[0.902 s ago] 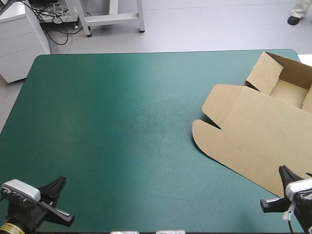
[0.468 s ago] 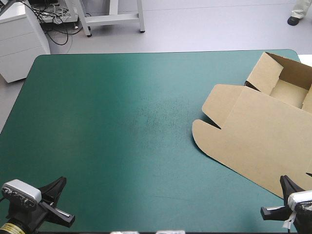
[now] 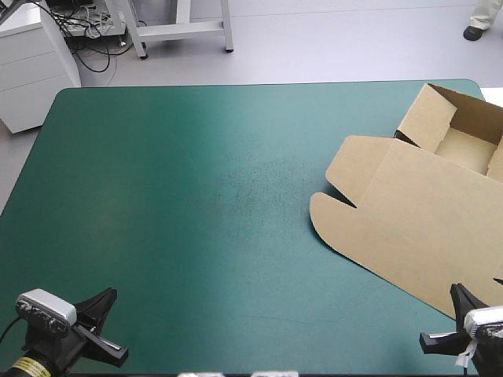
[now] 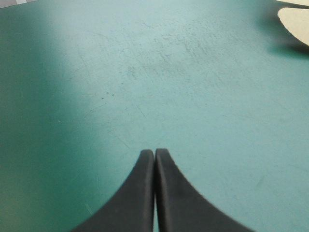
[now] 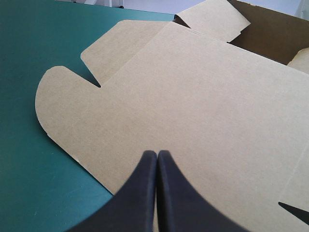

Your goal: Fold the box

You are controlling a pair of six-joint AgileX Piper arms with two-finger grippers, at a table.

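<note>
The brown box [image 3: 428,228] lies at the table's right side. Its lid is flat toward the middle, and its tray [image 3: 464,133], with walls raised, sits at the far right corner. My right gripper [image 3: 449,318] is at the near right edge, shut. In the right wrist view its joined fingertips [image 5: 157,153] hover over the near part of the flat lid [image 5: 193,92], holding nothing. My left gripper [image 3: 102,323] is at the near left corner, shut over bare teal-green cover [image 4: 159,87]. Far ahead of it a corner of the box [image 4: 295,17] shows.
The rounded lid flap [image 3: 334,220] reaches toward the table's middle, with a notch beside it. Teal-green cover [image 3: 181,196] stretches from the left edge to the lid.
My left gripper has shifted a little to the right along the near edge. My right gripper dropped slightly toward the near edge earlier and has since stayed put. The box has not moved.
</note>
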